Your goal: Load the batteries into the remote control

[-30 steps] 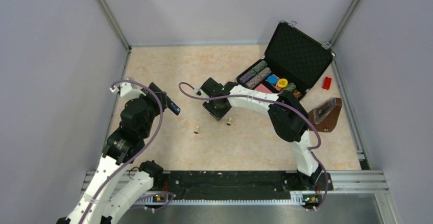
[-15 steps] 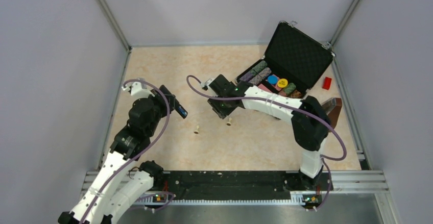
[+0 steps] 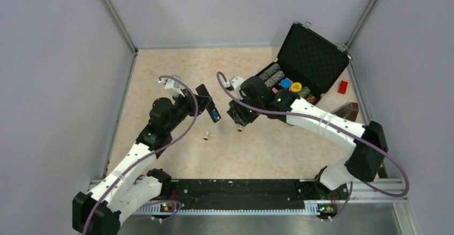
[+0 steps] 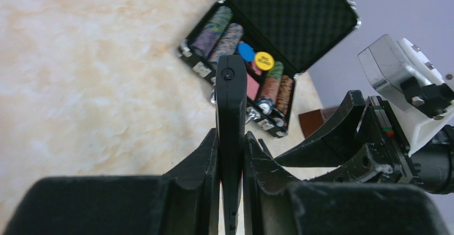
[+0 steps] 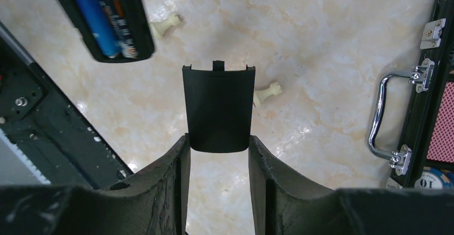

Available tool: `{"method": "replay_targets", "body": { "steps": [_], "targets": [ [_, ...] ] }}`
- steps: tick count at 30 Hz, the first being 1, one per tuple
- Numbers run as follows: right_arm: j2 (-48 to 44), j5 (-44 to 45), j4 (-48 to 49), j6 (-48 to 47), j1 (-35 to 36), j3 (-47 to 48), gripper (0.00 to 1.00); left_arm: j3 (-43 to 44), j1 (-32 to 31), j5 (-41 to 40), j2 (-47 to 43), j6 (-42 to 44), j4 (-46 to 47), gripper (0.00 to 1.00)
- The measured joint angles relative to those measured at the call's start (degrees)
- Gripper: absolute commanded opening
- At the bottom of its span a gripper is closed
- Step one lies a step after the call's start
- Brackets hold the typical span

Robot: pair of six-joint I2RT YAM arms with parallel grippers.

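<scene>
**A:** How far along is the loading?

**B:** Most of it looks done. In the right wrist view, two small cylindrical batteries (image 5: pixel 95 13), one blue and one black, lie side by side in the open bay of the slim black plastic remote control (image 5: pixel 142 31). They appear fully seated, though their polarity cannot be read.

**A:** Where is the remote, then?

**B:** It is off the table, in the left gripper (image 4: pixel 231 138). The fingers are closed nearly together on its broad faces, and its far end sticks out ahead of the fingertips. Seen from the right gripper (image 5: pixel 218 138), it sits forward and to the left, apart from it.

**A:** And what does the right gripper carry?

**B:** It carries the flat black plastic back cover (image 5: pixel 218 109). The jaws are partly closed and pinch the cover by its two long edges, with the tabbed end pointing forward.

**A:** So what is left?

**B:** Judging by this, only the closing: the cover is not yet on the bay, so it has to be lined up over the batteries and slid or pressed home.

**A:** Is anything in the way?

**B:** Two beige pawn-shaped pegs lie on the table below. One peg (image 5: pixel 266 93) is just past the cover's right corner, and the other peg (image 5: pixel 166 25) is beside the remote. The open black chip case (image 3: pixel 316 58) lies off to the right gripper's right.
</scene>
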Motion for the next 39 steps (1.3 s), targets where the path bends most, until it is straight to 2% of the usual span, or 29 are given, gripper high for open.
{"method": "replay_targets", "body": {
  "steps": [7, 12, 39],
  "targets": [
    [-5.4, -3.4, 0.9, 1.4, 0.0, -1.7, 0.32, 0.0, 0.0, 11.7, 9.4, 1.4, 15.1, 0.00],
    [-6.1, -4.5, 1.8, 2.5, 0.0, -2.0, 0.32, 0.0, -0.6, 14.4, 12.7, 1.9, 19.0, 0.00],
    [-4.5, -5.9, 4.7, 5.1, 0.1, -2.4, 0.32, 0.0, -2.5, 13.5, 12.7, 2.6, 21.2, 0.00]
  ]
}}
